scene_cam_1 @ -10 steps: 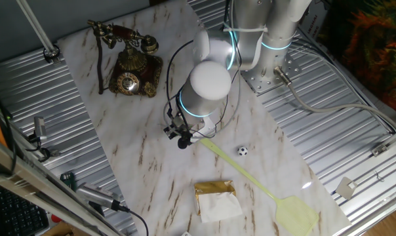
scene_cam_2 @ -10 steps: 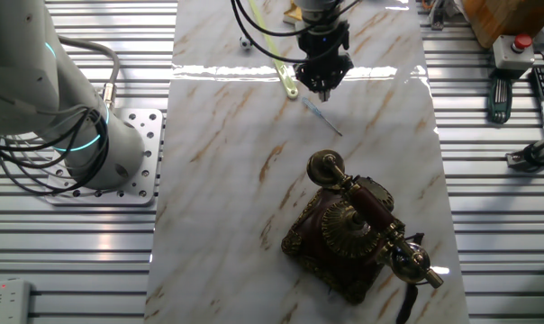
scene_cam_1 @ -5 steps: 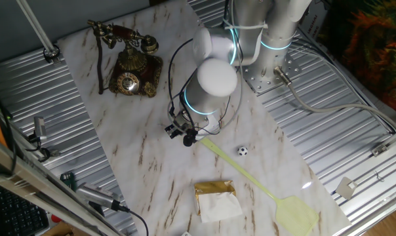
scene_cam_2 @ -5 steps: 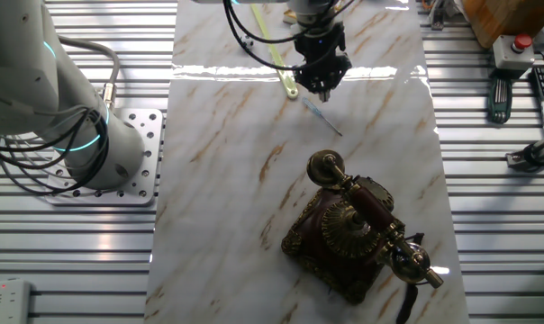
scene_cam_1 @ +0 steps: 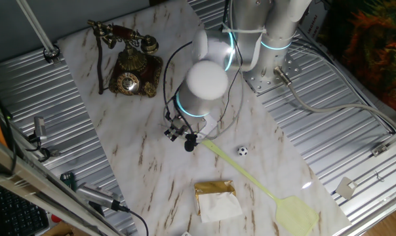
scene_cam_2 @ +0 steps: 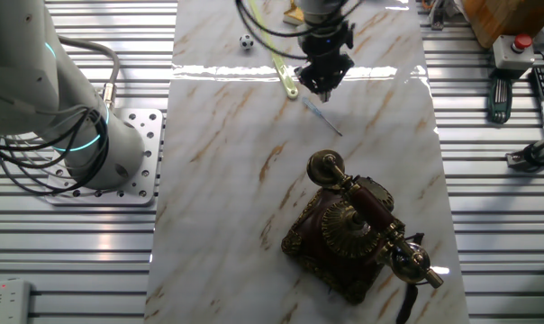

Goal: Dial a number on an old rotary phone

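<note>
A white marble-patterned sheet with brown veins [scene_cam_1: 152, 141] covers the middle of a ribbed silver aluminium tabletop [scene_cam_1: 329, 131]. A bolted grey metal base plate [scene_cam_2: 146, 135] sits on the ribs beside the sheet. Overhead light glares in a bright band across the sheet's far end [scene_cam_2: 236, 70]. Orange and green patterned fabric [scene_cam_1: 375, 39] fills one corner.

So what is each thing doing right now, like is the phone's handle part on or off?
old rotary phone: upright on the marble top, untouched.
handset: resting across the cradle, not lifted.
gripper: above the marble, away from the phone; shut.
fly swatter: lying flat.
small ball: sitting beside the swatter's handle.
gold packet: lying flat on the marble top.
</note>
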`<action>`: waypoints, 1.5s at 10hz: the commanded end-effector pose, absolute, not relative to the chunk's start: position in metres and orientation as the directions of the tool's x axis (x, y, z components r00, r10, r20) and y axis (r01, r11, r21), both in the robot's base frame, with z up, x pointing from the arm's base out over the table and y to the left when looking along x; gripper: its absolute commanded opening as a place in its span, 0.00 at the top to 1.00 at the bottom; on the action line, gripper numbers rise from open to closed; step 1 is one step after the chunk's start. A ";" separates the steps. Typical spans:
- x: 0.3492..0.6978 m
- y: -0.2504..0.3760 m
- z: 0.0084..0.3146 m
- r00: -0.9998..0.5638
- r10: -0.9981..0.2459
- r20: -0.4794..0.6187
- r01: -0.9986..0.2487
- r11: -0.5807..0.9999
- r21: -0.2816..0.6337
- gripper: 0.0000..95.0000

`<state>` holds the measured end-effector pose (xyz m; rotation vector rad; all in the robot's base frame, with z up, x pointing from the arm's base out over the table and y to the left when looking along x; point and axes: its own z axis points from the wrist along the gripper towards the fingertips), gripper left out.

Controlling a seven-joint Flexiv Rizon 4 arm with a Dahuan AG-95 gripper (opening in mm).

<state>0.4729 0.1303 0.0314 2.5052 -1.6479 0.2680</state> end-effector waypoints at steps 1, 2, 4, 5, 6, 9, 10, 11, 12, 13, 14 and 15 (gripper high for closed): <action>0.472 0.132 0.031 0.441 -0.884 0.155 -0.898 -0.436 0.064 1.00; 0.472 0.132 0.031 0.441 -0.884 0.154 -0.898 -0.436 0.065 1.00; 0.472 0.132 0.031 0.433 -0.891 0.138 -0.901 -0.428 0.065 1.00; 0.472 0.132 0.031 0.432 -0.893 0.125 -0.902 -0.427 0.067 1.00; 0.472 0.132 0.031 0.432 -0.893 0.123 -0.902 -0.427 0.068 1.00; 0.473 0.136 0.029 0.469 -0.879 0.086 -0.883 -0.462 0.087 1.00; 0.473 0.136 0.029 0.473 -0.877 0.080 -0.880 -0.467 0.086 1.00; 0.474 0.138 0.028 0.481 -0.874 0.066 -0.876 -0.475 0.087 1.00; 0.474 0.140 0.027 0.487 -0.871 0.058 -0.872 -0.482 0.090 1.00; 0.474 0.142 0.026 0.496 -0.866 0.057 -0.866 -0.490 0.095 1.00; 0.474 0.142 0.027 0.499 -0.865 0.058 -0.865 -0.492 0.096 1.00; 0.474 0.142 0.027 0.500 -0.864 0.058 -0.864 -0.494 0.097 1.00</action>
